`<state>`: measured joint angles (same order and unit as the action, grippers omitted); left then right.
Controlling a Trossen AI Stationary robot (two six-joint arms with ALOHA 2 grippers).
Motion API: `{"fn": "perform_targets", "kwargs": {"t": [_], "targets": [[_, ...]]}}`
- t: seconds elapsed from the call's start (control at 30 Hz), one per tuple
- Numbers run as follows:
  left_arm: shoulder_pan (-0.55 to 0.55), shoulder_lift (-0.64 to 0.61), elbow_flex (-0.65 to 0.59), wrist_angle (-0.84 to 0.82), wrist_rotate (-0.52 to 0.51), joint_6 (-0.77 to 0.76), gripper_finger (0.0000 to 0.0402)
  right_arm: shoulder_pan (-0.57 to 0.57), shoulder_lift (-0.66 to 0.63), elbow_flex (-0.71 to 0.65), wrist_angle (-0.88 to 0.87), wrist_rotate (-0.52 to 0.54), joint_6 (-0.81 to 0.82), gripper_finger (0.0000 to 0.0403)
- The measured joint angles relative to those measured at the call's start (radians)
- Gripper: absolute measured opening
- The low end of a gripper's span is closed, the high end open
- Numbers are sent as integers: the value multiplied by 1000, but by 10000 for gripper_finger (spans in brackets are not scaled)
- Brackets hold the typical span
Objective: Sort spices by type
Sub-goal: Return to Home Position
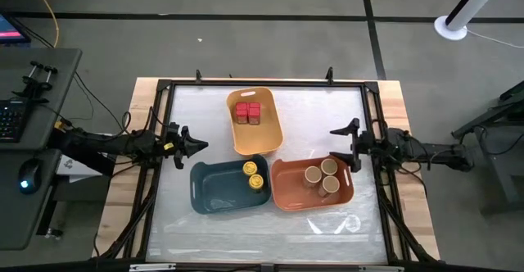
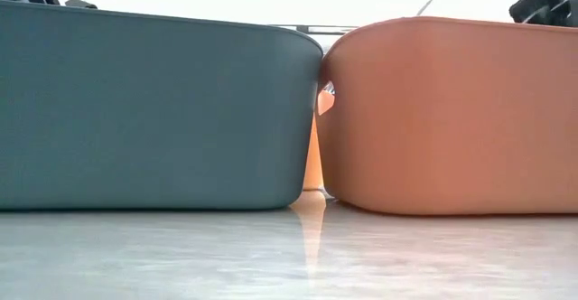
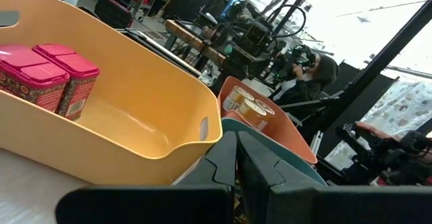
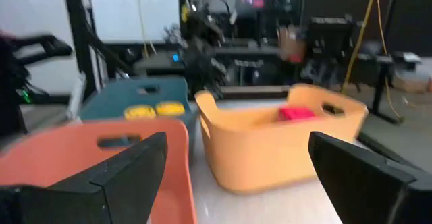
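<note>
Two red boxy tins [image 1: 248,113] stand together in the yellow plastic bin [image 1: 274,137] at 12 o'clock on the tabletop [image 1: 327,108]. Two yellow-lidded round jars [image 1: 253,174] sit in the teal bin [image 1: 213,192] at 7 o'clock, and three tan-lidded cylindrical jars [image 1: 322,176] in the orange bin [image 1: 286,192] at 5 o'clock. The left gripper [image 1: 202,147] hangs at 9 o'clock, fingers pressed together, holding nothing. The right gripper [image 1: 334,142] at 3 o'clock is spread wide and empty.

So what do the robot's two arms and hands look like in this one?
Both arms are slim, dark, near-black jointed links. The left hand and right hand each end in two angular black fingers. A small yellow mark sits near the left wrist. No other markings are legible.
</note>
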<state>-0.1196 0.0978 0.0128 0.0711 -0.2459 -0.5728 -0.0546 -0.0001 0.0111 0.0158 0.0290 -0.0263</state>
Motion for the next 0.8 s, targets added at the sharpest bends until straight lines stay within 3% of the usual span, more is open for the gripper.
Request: {"fn": "perform_targets", "kwargs": {"t": [0.4, 0.6, 0.8], "targets": [[0, -3, 1, -25, 0, 0, 0, 162, 0, -1, 18, -2, 0, 355], [16, -90, 1, -29, 1, 0, 0, 169, 0, -1, 5, -3, 0, 355], [27, -95, 0, -26, -3, 0, 0, 166, 0, -1, 6, -3, 0, 355]]}}
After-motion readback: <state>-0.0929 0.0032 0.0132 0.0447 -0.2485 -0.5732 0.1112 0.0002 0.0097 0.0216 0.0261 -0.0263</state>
